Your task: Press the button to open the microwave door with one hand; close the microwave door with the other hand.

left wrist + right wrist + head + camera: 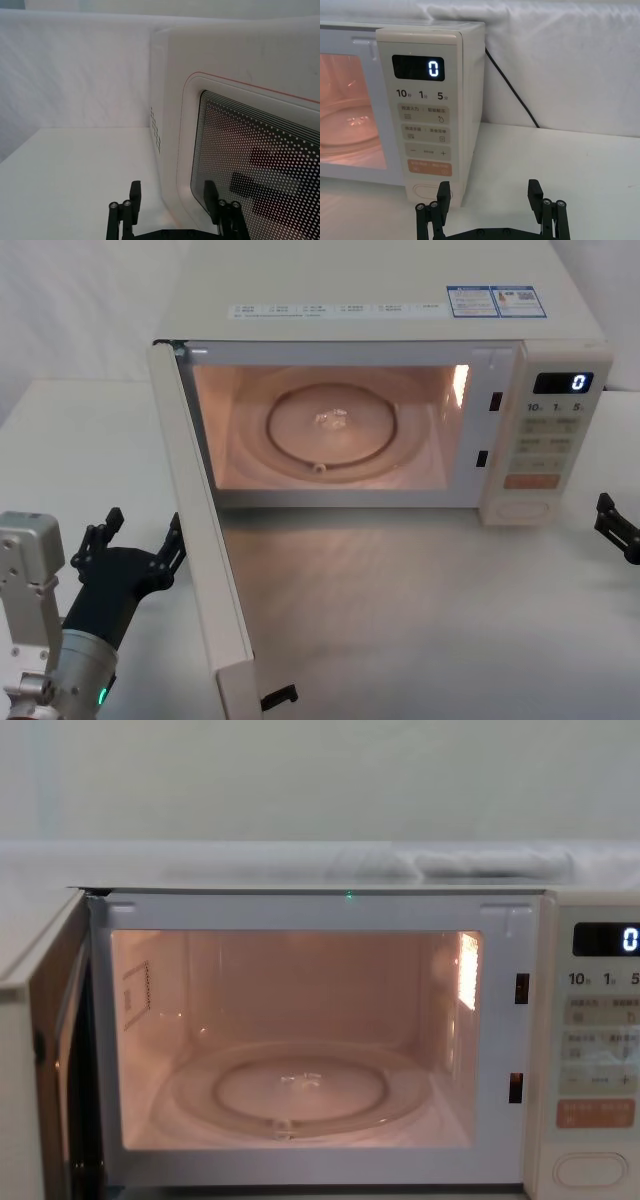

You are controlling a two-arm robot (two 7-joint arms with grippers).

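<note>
The microwave door (205, 550) is swung wide open, its outer face just right of the left gripper (135, 540), whose fingers are spread. The right gripper (490, 197), also spread and empty, is parked right of the button (426, 192).

White table (420, 610); microwave (380, 300) on it, door open.

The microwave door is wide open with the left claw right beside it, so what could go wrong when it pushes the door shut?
1. The left claw sits open beside the cream-white microwave door with its dotted glass window; one finger could catch the door's edge rather than push flat.
2. A push near the hinge side might close it weakly, so the latch may not catch.
3. The right claw is open beside the cream keypad strip, clear of the door.
</note>
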